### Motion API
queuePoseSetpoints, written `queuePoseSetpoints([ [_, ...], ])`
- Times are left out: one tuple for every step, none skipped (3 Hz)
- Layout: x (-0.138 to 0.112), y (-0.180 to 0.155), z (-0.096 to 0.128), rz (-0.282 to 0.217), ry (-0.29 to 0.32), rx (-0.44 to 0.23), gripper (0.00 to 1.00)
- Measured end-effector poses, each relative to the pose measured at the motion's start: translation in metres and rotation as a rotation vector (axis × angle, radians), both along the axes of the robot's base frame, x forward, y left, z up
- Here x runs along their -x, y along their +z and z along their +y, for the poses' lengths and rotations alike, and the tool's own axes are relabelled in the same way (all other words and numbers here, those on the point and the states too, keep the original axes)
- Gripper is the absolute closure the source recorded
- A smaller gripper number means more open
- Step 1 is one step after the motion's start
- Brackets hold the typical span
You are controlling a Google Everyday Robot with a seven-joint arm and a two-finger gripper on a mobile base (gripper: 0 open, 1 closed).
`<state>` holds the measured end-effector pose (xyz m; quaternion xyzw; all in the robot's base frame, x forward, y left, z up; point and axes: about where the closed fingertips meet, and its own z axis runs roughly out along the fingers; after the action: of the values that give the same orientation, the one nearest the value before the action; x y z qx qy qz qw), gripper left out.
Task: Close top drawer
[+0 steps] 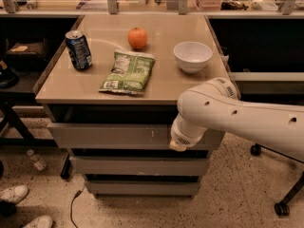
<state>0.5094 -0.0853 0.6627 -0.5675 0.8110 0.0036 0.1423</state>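
Observation:
The top drawer (109,136) is a wide grey front right under the beige table top (166,87), with small white scratches right of centre. It stands only a little out from the cabinet, with a dark gap above it. My gripper (178,141) is at the end of the white arm (237,120), which comes in from the right. It is low against the right part of the drawer front. The arm's wrist covers most of the gripper.
On the table top are a blue can (79,50), an orange (137,38), a green snack bag (128,71) and a white bowl (192,56). Two narrower grey drawer fronts (133,165) sit below. Shoes (14,194) and chair castors (281,208) are on the floor.

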Motion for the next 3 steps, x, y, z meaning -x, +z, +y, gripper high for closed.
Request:
queuePoseSetpoints([
  [0.0000, 0.0000, 0.0000, 0.000, 0.000, 0.000, 0.13],
  [0.0000, 0.0000, 0.0000, 0.000, 0.000, 0.000, 0.00],
  [0.0026, 0.0001, 0.0001, 0.000, 0.000, 0.000, 0.00],
])
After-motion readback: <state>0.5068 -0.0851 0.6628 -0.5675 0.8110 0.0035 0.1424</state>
